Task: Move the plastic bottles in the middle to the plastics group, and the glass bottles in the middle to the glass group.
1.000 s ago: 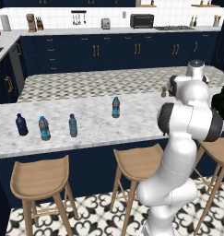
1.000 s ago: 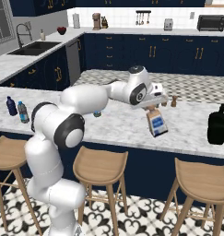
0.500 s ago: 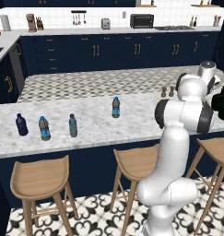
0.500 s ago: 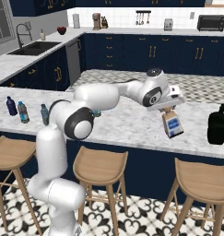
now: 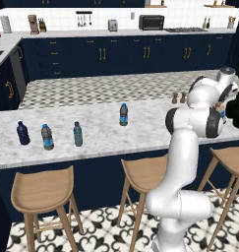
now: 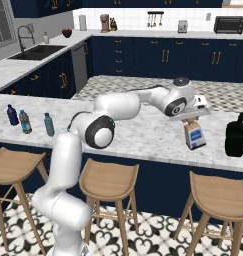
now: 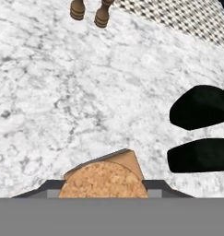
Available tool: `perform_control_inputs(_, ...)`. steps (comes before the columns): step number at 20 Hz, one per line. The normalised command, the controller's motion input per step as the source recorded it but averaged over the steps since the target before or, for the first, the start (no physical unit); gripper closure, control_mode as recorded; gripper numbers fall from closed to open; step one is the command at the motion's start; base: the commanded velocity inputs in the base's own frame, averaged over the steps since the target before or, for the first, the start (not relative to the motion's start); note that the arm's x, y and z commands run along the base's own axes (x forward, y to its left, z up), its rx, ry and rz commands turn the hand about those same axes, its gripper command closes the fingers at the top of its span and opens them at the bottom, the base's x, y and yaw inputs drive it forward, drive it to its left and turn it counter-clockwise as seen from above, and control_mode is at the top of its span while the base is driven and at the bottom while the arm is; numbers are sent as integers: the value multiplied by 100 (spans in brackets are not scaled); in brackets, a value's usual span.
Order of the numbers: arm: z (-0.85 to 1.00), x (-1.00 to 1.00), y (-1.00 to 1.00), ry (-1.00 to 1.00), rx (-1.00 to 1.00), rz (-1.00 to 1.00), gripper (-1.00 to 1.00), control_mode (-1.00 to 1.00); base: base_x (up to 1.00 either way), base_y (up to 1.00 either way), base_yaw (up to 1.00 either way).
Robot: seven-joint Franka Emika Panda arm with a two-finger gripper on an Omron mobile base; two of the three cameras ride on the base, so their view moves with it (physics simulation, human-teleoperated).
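Note:
My gripper (image 6: 191,121) is shut on the stopper of the squarish pale glass bottle (image 6: 195,136), holding it upright just over the marble counter (image 6: 143,140). In the hand view its brown cork top (image 7: 103,179) sits between my fingertips. The large black bottle (image 6: 237,135) of the glass group stands a short way to the right of it. One blue-capped water bottle (image 5: 123,114) stands mid-counter. At the far left the navy bottle (image 5: 23,133), another water bottle (image 5: 47,137) and the teal bottle (image 5: 78,134) stand in a row.
Two small brown shakers (image 7: 90,11) stand on the counter beyond the held bottle. Three wooden stools (image 5: 143,174) line the near side of the counter. Open marble lies between the held bottle and the black bottle.
My arm has swung right along the counter, carrying the glass bottle closer to the black bottle. The other bottles have stayed put.

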Motion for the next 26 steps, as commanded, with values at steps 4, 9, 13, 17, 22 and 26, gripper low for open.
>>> perform_control_inputs(4, -24, 28, -46, 1, 2, 0, 100, -100, 0, 0, 0)
perform_control_inputs(9, -28, 27, -28, 0, 0, 0, 100, -100, 0, 0, 0)
perform_control_inputs(13, -23, 30, -22, 0, 0, 0, 100, -100, 0, 0, 0)
perform_control_inputs(17, -34, 19, -13, 0, 0, 0, 100, -100, 0, 0, 0)
perform_control_inputs(22, -39, 13, -3, 0, 0, 0, 100, -100, 0, 0, 0)
perform_control_inputs(26, -54, -19, 4, 0, 0, 0, -100, -100, 0, 0, 0)
